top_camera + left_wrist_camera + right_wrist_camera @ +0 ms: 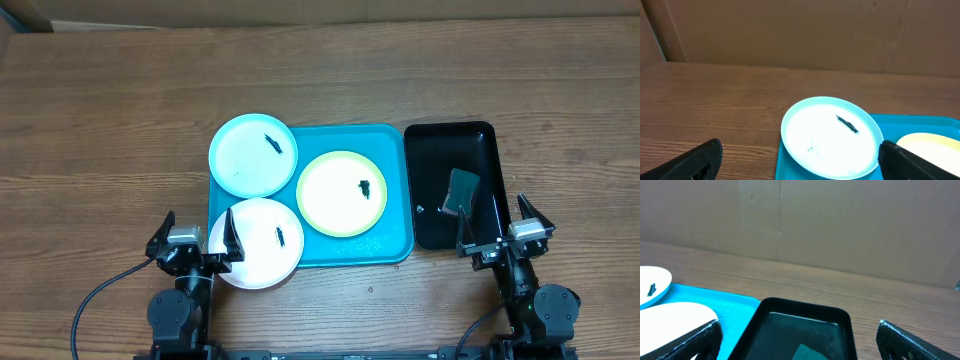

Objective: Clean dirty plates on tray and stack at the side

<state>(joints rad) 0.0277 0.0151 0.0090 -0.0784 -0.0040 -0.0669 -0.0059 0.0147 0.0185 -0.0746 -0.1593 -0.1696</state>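
Note:
The turquoise tray (390, 150) lies mid-table. On it are the pale blue plate (245, 160) at the back left, the yellow-green plate (335, 200) at the right and the white plate (262, 255) at the front left, overhanging the rim. Each has a small dark smear. My left gripper (198, 232) is open and empty at the white plate's left edge. In the left wrist view my left gripper (799, 150) faces the pale blue plate (825, 135). My right gripper (497, 225) is open and empty at the near end of a black tray.
A glossy black tray (482, 135) sits right of the turquoise tray and holds a green sponge (462, 190). The right wrist view shows its rim (805, 309), the sponge (812, 353) and my right gripper (797, 332). A cardboard wall stands behind the table.

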